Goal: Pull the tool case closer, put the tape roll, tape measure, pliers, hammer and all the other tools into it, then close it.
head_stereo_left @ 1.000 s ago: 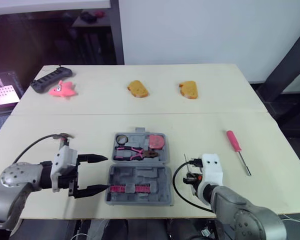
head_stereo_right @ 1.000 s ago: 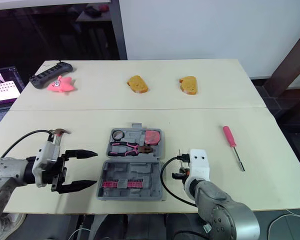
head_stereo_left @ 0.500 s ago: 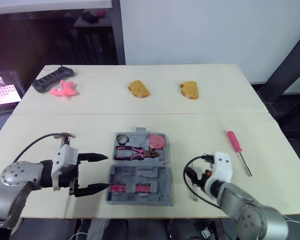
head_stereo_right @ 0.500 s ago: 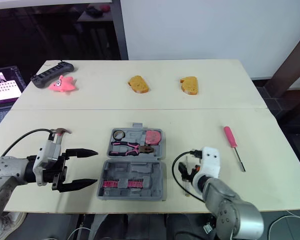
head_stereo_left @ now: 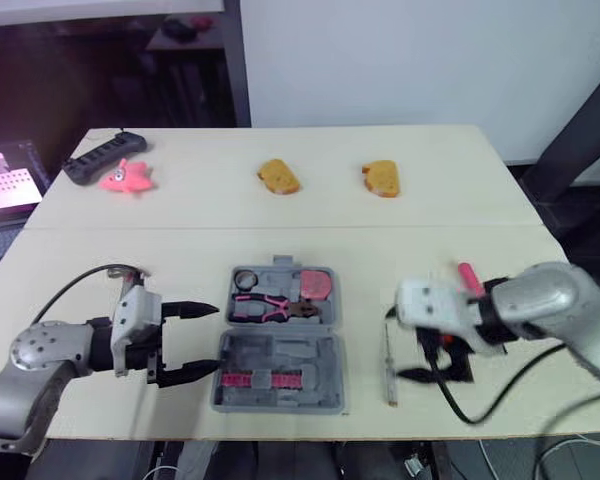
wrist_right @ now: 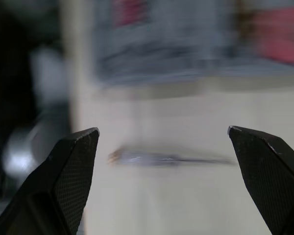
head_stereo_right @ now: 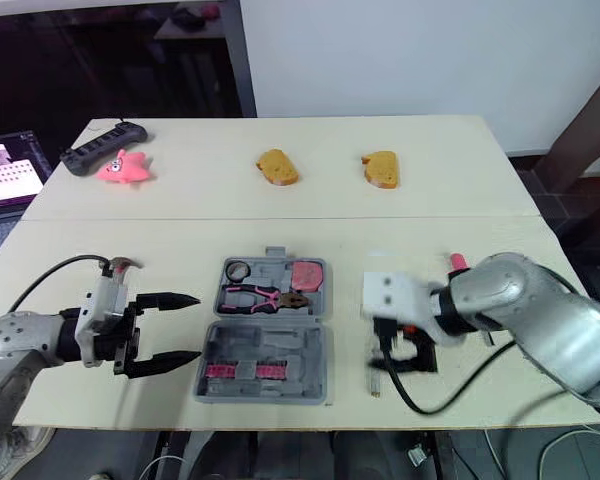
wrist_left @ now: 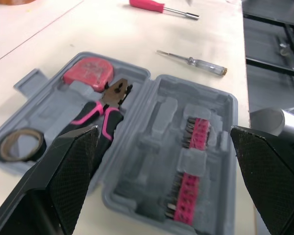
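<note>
The right arm has swung out from close in front of the robot to the right side of the table. Its right gripper now points back toward the case. The left gripper has barely shifted and waits just left of the case.

The case lies open near the front edge. The tape roll, pliers and tape measure sit in its far half, and a strip of pink bits in its near half. Three tools are still out on the table: a thin screwdriver just right of the case, a pink screwdriver farther right, partly behind the right arm, and the hammer at the left, partly behind the left arm.

The step in hand looks like the pickup of the thin screwdriver. In the right wrist view it lies crosswise ahead, between the two spread fingers. The fingers are wide apart, hold nothing and seem clear of it.

The next move likely calls for lowering the fingertips almost to the tabletop on either side of the tool before closing. It is slim and lies flat, so a high or skewed pinch could roll it away.

The left gripper is also spread wide and empty. Its near fingertip reaches the case's front left corner, but whether it touches cannot be told.
</note>
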